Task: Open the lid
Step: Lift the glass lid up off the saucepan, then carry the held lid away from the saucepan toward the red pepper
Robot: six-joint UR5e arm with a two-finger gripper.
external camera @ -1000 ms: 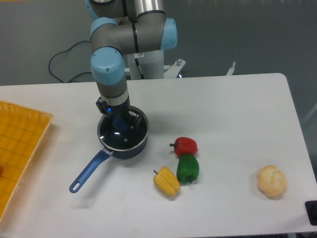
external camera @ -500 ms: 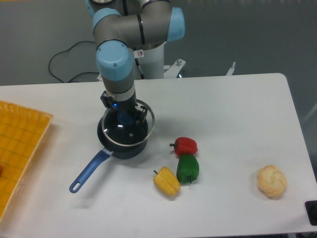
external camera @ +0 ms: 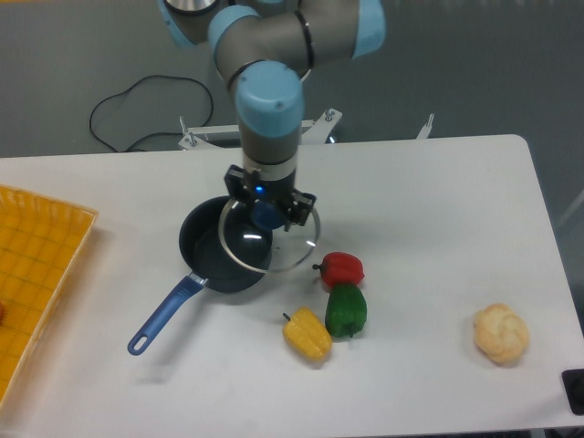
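Right now my gripper point(external camera: 268, 213) is clamped on the blue knob of the lid point(external camera: 270, 237), and I hold the glass disc lifted off the saucepan point(external camera: 208, 257). The lid hangs tilted, its left part overlapping the saucepan's right side in the camera's view, its right part out past the rim over the bare table point(external camera: 420, 210). My fingers sit close in against the knob, though the wrist hides much of them.

The saucepan stands uncovered, its dark inside showing, with its long blue handle running down and to the left from the bowl.

To the right of the saucepan, near the lid's lower right edge, lies a red pepper point(external camera: 341, 269). A green pepper point(external camera: 346, 309) lies just below the red one, touching or nearly touching it; I cannot tell which. A yellow pepper point(external camera: 307, 334) lies to the lower right of the saucepan, just beside the green pepper's left side. These three are the nearest things on the side the lid leans toward.

Well apart, far to the right of the saucepan, sits a pale round bun point(external camera: 501, 334). Far to the left of the saucepan, at the table's edge, lies a yellow tray point(external camera: 36, 255). Behind the saucepan a black cable point(external camera: 128, 100) loops beyond the table's far edge.
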